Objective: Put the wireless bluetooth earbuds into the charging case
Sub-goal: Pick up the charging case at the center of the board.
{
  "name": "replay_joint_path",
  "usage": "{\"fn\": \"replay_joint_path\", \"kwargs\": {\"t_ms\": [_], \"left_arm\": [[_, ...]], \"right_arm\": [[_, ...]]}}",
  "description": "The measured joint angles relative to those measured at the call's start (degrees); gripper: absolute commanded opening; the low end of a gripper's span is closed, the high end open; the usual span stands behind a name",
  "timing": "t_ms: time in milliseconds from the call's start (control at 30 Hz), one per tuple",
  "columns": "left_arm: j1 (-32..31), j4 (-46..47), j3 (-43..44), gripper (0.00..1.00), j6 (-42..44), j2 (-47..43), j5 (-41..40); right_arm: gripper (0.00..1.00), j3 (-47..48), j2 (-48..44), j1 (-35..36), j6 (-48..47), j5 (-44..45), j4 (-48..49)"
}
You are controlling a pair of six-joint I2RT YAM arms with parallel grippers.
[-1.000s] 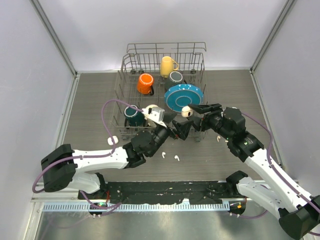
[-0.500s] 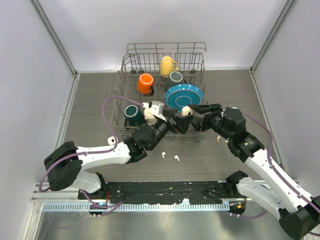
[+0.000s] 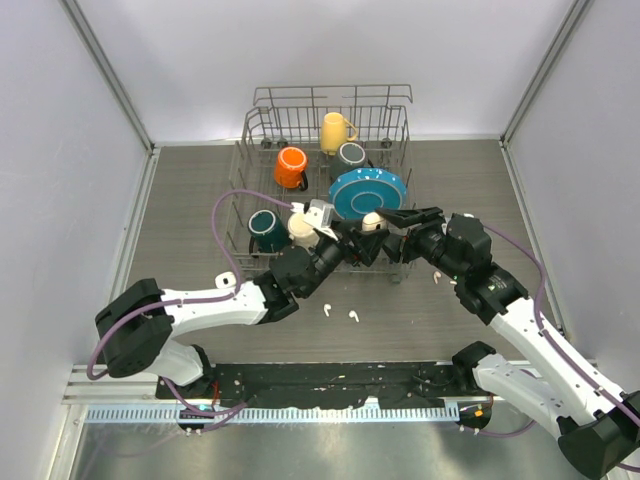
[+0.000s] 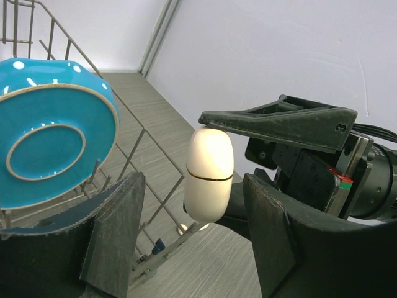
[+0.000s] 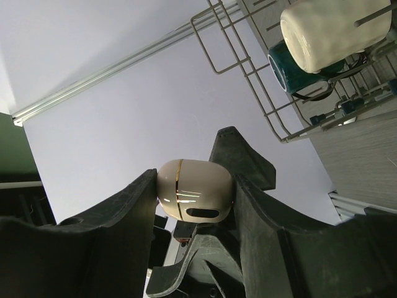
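My right gripper is shut on a white charging case and holds it closed in the air in front of the dish rack. The right wrist view shows the case clamped between both fingers. My left gripper is open, with its fingers on either side of the case and not touching it. Two white earbuds lie on the table below the grippers. A third earbud lies beside my right arm.
A wire dish rack stands behind the grippers with a blue plate, orange, yellow, teal and white mugs. A second small white case lies on the table at the left.
My left gripper has moved to the right, up to the case held by my right gripper. The right arm and the case have stayed in place.
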Motion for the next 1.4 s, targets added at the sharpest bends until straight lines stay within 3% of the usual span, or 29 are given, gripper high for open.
{"fn": "replay_joint_path", "kwargs": {"t_ms": [67, 333, 567, 633, 733, 767, 833, 867, 900, 1100, 1400], "left_arm": [[0.0, 0.3, 0.0, 0.58, -0.3, 0.1, 0.2], [0.2, 1.1, 0.0, 0.31, -0.8, 0.2, 0.8], [0.7, 1.1, 0.0, 0.00, -0.5, 0.4, 2.2], [0.9, 1.4, -0.2, 0.00, -0.5, 0.4, 2.6], [1.3, 2.7, -1.0, 0.00, -0.5, 0.3, 3.3], [1.4, 3.1, -1.4, 0.00, -0.5, 0.3, 3.5], [2.0, 3.8, -2.5, 0.00, -0.8, 0.0, 4.2], [2.4, 3.8, -3.3, 0.00, -1.2, -0.5, 4.9], [2.8, 3.8, -3.9, 0.00, -1.5, -0.9, 5.1], [9.2, 2.0, -9.7, 0.00, -2.2, -7.7, 9.7], [20.3, -6.6, -13.6, 0.00, -1.5, -26.4, 29.3]], "right_arm": [[0.01, 0.0, 0.0, 0.0, 0.0, 0.0, 0.0], [0.01, -0.1, 0.3, 0.0, -0.2, -0.2, 0.1], [0.01, -0.5, 0.3, 0.0, -0.2, -0.2, 0.6], [0.05, -0.7, 0.3, 0.0, -0.3, -0.2, 0.9], [0.25, -1.5, 0.4, 0.0, -1.1, -0.9, 2.7], [0.46, -1.6, 0.6, 0.0, -1.4, -1.1, 3.1], [0.66, -1.7, 1.6, 0.0, -2.8, -2.0, 3.7], [0.81, -1.6, 2.4, 0.0, -4.1, -2.8, 4.4], [0.85, -1.4, 3.1, 0.0, -5.0, -3.7, 4.7], [0.87, 7.5, 8.3, 0.1, -16.7, -8.8, 0.7], [0.87, 11.7, 14.4, 0.1, -26.7, -21.4, 2.7]]}}
